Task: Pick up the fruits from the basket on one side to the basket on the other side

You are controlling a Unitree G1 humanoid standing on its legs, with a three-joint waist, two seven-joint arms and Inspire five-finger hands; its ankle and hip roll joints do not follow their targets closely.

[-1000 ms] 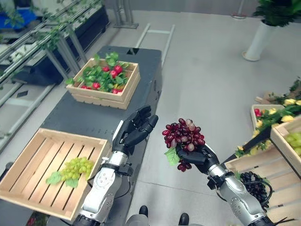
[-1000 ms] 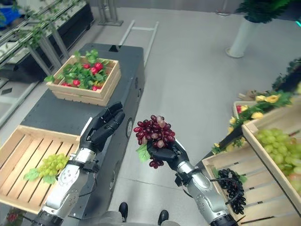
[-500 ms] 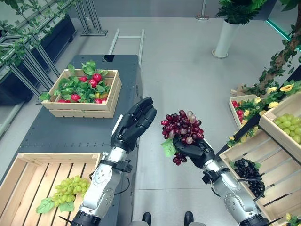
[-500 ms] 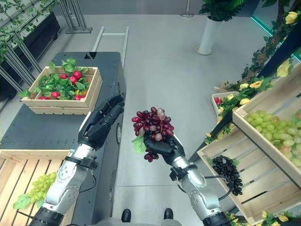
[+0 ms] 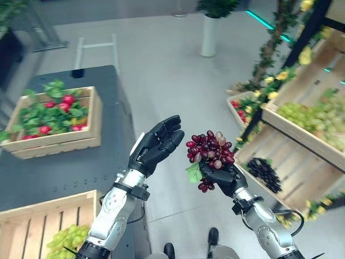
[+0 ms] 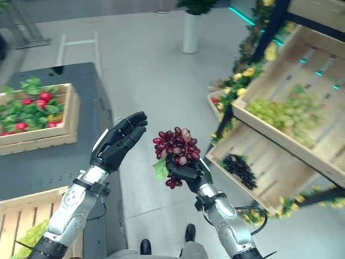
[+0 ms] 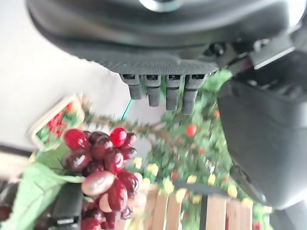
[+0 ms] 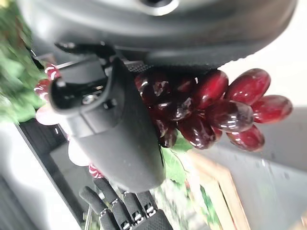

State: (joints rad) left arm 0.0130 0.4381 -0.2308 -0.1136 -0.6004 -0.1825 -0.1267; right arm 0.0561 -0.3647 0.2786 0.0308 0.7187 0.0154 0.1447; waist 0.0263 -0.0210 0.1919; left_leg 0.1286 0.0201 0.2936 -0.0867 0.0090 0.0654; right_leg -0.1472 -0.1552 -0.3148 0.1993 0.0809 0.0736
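My right hand (image 5: 222, 179) is shut on a bunch of red grapes (image 5: 210, 152) with a green leaf, held up in the air above the floor between the table and the shelves. In the right wrist view the thumb (image 8: 115, 129) presses against the red grapes (image 8: 216, 110). My left hand (image 5: 156, 145) is open just left of the bunch, palm toward it, a short gap away and holding nothing; its straight fingers (image 7: 163, 91) show with the grapes (image 7: 103, 165) beyond. A wooden crate (image 5: 54, 204) at the lower left holds green grapes (image 5: 64, 243).
A dark grey table (image 5: 64, 167) carries a second crate (image 5: 54, 143) of red fruit and leaves. Slanted wooden shelf crates on the right hold green grapes (image 5: 315, 113) and dark grapes (image 5: 264, 172). A white planter (image 5: 209, 35) stands on the far floor.
The whole view has swung to the right, bringing the shelf crates in and pushing the table crates left. Both hands keep their pose, the right still holding the grapes.
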